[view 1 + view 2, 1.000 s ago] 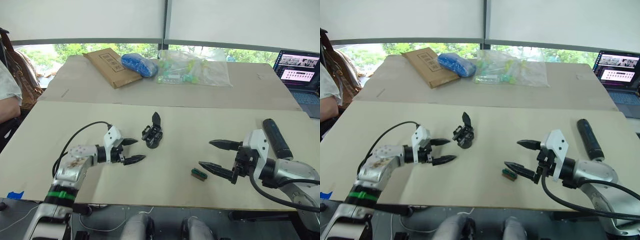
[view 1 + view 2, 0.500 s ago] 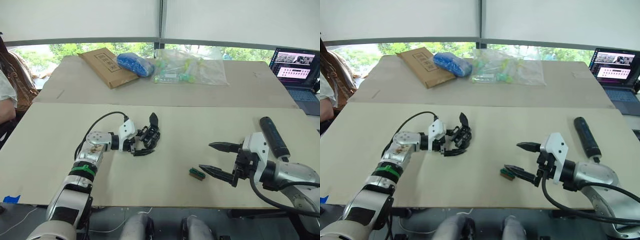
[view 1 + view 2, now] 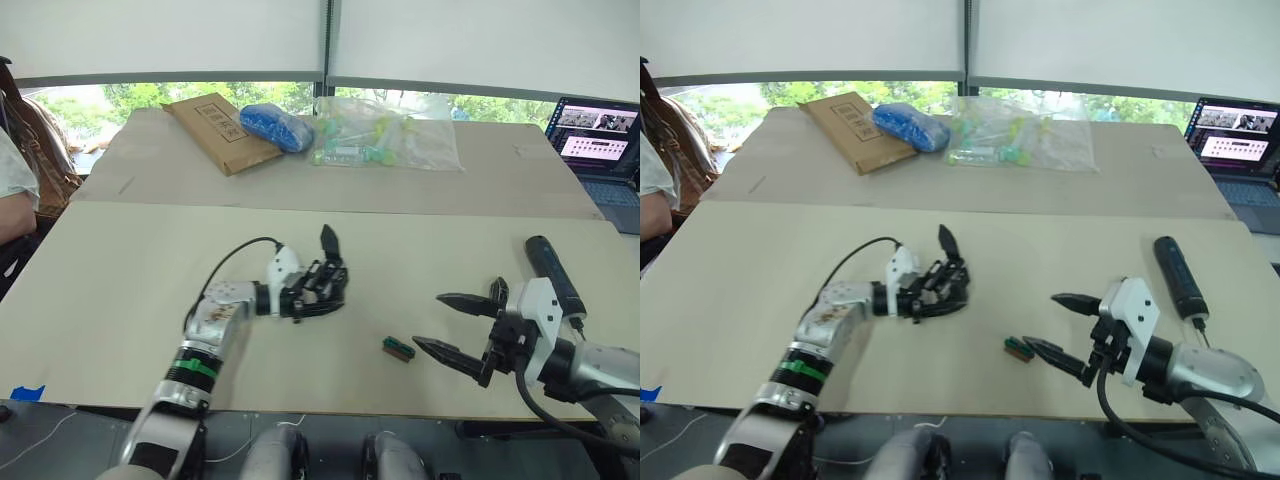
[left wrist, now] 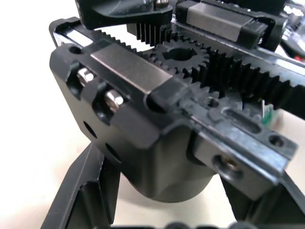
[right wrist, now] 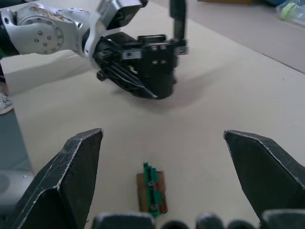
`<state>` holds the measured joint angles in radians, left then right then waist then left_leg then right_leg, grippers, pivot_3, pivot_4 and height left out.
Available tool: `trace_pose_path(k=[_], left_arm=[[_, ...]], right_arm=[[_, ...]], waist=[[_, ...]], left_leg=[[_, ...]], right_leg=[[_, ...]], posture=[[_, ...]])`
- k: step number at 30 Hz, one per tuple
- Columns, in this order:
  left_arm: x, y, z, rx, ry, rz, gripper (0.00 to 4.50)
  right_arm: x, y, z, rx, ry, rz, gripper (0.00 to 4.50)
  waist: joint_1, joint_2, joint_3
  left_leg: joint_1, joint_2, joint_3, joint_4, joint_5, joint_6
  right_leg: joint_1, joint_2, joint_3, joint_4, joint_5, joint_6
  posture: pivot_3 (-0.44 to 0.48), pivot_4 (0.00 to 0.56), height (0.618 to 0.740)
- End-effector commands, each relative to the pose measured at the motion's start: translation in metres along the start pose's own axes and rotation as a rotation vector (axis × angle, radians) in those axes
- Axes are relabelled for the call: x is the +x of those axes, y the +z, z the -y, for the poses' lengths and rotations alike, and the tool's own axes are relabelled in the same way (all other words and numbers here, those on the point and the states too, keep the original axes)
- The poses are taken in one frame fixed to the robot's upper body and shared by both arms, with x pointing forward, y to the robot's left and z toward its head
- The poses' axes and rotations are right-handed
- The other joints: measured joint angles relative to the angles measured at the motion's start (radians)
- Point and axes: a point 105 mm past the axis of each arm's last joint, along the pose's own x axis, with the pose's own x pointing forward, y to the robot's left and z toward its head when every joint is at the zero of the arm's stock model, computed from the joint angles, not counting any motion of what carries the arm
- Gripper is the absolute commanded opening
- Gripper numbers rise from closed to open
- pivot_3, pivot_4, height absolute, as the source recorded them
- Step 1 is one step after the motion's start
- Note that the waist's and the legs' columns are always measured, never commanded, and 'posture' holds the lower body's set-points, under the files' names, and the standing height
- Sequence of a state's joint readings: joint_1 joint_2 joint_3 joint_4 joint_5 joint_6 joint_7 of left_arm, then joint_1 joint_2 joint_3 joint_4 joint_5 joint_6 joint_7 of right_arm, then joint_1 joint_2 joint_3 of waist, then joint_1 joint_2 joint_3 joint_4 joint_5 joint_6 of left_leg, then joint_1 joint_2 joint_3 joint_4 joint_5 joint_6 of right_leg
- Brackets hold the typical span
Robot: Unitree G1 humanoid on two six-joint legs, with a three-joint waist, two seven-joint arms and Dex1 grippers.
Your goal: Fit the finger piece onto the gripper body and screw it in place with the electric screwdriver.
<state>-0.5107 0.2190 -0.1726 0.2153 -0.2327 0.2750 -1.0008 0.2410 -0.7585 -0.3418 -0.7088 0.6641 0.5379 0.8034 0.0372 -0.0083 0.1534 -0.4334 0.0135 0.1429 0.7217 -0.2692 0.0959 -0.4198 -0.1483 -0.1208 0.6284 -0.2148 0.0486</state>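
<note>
Two beige tabletops (image 3: pixel 120 260) abut below bright windows (image 3: pixel 100 100).

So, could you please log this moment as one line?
left tool: around gripper body | right tool: open, above green-and-brown block | electric screwdriver: on table

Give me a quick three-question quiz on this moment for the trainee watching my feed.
1. True or false: the left gripper has its fingers around the gripper body.
2. What lies on the table nearest the right gripper? A) blue bundle B) green-and-brown block C) cardboard envelope
3. Fill in: the electric screwdriver lies on the table beside the robot's ____ arm.

Key: 1 true. 2 B, the green-and-brown block. 3 right.
</note>
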Motion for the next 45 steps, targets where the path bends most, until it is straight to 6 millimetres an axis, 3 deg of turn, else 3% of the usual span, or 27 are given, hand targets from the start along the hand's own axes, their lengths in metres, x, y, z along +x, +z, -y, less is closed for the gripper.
trace_pose_path(k=[1, 6, 16, 19, 21, 25, 28, 31, 35, 39, 45], left_arm=[[0.018, 0.026, 0.004, 0.063, 0.179, 0.033, 2.35], [0.03, 0.025, -0.002, 0.059, 0.369, 0.022, 2.35], [0.04, -0.006, 0.004, 0.07, 0.392, -0.076, 2.35], [0.042, -0.013, 0.006, 0.056, 0.363, -0.101, 3.86], [0.034, -0.013, 0.003, 0.031, 0.366, -0.105, 4.38], [0.0, -0.013, 0.0, -0.003, 0.344, -0.151, 4.38], [-0.041, -0.014, -0.002, -0.002, 0.29, -0.22, 4.38], [-0.075, 0.007, -0.003, 0.034, 0.21, -0.237, 4.38], [-0.1, 0.059, 0.017, 0.154, -0.067, -0.159, 4.38], [-0.101, 0.092, 0.043, 0.179, -0.291, -0.117, 4.38], [-0.092, 0.129, 0.065, 0.16, -0.417, -0.014, 4.38]], right_arm=[[-0.006, 0.005, -0.001, -0.019, -0.073, 0.026, 4.5], [-0.008, 0.006, 0.002, -0.017, -0.155, 0.048, 4.5], [-0.006, 0.007, 0.009, -0.029, -0.177, 0.058, 4.5], [-0.003, 0.006, 0.01, -0.043, -0.164, 0.052, 4.5], [-0.002, 0.006, 0.011, -0.052, -0.154, 0.05, 4.5], [-0.005, 0.01, 0.015, -0.066, -0.146, 0.042, 4.5], [-0.017, 0.02, 0.025, -0.076, -0.15, 0.021, 4.5], [-0.036, 0.027, 0.045, 0.02, -0.162, -0.064, 4.5], [-0.046, 0.024, 0.082, 0.24, -0.246, -0.284, 4.5], [-0.04, 0.014, 0.129, 0.46, -0.437, -0.385, 4.5], [-0.033, -0.012, 0.151, 0.743, -0.545, -0.558, 4.5]], waist=[[0.001, 0.0, 0.0], [-0.003, 0.0, 0.0], [0.009, 0.0, 0.0], [0.009, 0.0, 0.0], [0.007, 0.0, 0.0], [-0.003, 0.001, 0.0], [-0.014, 0.002, -0.001], [-0.019, 0.002, -0.001], [-0.016, 0.002, 0.0], [-0.023, 0.002, 0.0], [-0.025, 0.002, 0.0]], left_leg=[[0.0, 0.0, 0.0, 0.0, 0.0, 0.0], [0.002, 0.001, 0.0, -0.002, 0.0, 0.001], [0.001, 0.0, 0.0, -0.001, -0.001, 0.001], [0.001, 0.0, 0.0, -0.001, -0.001, 0.001], [0.001, 0.0, 0.0, -0.001, -0.001, 0.001], [0.001, 0.0, 0.0, -0.002, -0.001, 0.001], [0.002, 0.001, 0.0, -0.003, 0.0, 0.0], [0.003, 0.001, 0.0, -0.004, 0.0, -0.001], [0.003, 0.001, -0.001, -0.004, 0.0, -0.001], [0.004, 0.0, -0.002, -0.005, 0.0, -0.001], [0.001, 0.0, 0.001, -0.007, 0.002, -0.004]], right_leg=[[0.0, 0.0, 0.0, 0.0, 0.0, 0.0], [-0.001, 0.0, 0.002, 0.001, 0.0, 0.0], [0.0, 0.0, 0.001, 0.0, 0.0, 0.0], [0.0, 0.0, 0.001, 0.0, 0.0, -0.001], [0.0, 0.0, 0.001, 0.0, 0.0, -0.001], [-0.001, 0.0, 0.001, 0.001, 0.0, -0.001], [-0.002, 0.0, 0.001, 0.001, -0.001, -0.002], [-0.001, 0.0, 0.001, 0.001, -0.001, -0.002], [-0.002, -0.002, 0.001, 0.0, -0.001, -0.003], [-0.002, -0.003, -0.001, -0.003, -0.002, -0.005], [-0.002, 0.001, -0.001, -0.002, -0.001, -0.003]], posture=[[0.0, 0.15, 0.732], [0.0, 0.15, 0.732], [0.0, 0.15, 0.732], [0.0, 0.15, 0.732], [0.0, 0.15, 0.732], [0.0, 0.15, 0.732], [0.0, 0.15, 0.732], [0.0, 0.15, 0.732], [0.0, 0.15, 0.732], [0.0, 0.15, 0.732], [0.0, 0.15, 0.732]])
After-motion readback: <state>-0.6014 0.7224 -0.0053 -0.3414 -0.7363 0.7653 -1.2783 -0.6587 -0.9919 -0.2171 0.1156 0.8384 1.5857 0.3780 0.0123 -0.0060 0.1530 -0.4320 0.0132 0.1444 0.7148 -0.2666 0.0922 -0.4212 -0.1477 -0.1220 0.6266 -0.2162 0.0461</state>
